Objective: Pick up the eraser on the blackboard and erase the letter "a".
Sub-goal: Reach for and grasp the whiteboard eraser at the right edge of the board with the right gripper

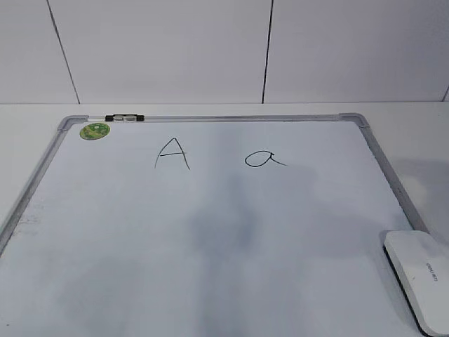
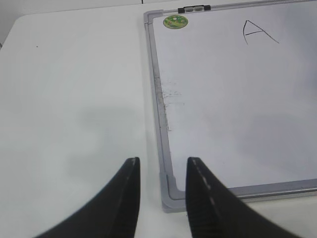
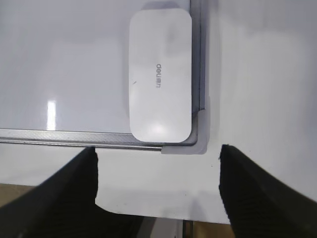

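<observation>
Because the tabletop [image 1: 28,119] carries the blackboard [image 1: 210,239] lying flat, everything can be reached from above. Ahead of the right end effector [image 3: 158,163], whose jaws stand wide apart and empty, the eraser [image 3: 160,74] lies tucked into the board's near corner, likely parked clear of the writing. Beyond it sits the letter "a" [image 1: 264,159], untouched, while the left end effector [image 2: 162,171], parted and empty, hovers over the opposite corner.
</observation>
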Controlling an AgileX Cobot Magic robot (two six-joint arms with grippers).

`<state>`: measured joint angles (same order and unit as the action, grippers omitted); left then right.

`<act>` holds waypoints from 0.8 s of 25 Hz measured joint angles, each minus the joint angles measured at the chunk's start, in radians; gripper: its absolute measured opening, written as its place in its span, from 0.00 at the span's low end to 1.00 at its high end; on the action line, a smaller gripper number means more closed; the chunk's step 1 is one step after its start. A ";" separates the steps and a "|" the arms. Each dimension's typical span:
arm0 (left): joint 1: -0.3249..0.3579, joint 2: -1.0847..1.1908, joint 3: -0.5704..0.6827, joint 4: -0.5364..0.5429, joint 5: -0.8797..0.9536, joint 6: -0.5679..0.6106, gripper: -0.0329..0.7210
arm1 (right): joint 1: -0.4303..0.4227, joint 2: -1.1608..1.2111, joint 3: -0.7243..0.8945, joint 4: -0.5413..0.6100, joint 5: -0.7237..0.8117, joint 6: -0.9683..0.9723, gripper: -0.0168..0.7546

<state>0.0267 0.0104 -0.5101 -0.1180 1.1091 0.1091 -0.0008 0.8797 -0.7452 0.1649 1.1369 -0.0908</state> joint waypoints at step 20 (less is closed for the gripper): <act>0.000 0.000 0.000 0.000 0.000 0.000 0.35 | 0.023 0.280 0.000 -0.007 -0.090 -0.017 0.77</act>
<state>0.0267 0.0104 -0.5101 -0.1180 1.1091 0.1091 0.0226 1.1598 -0.7452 0.1583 1.0469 -0.1080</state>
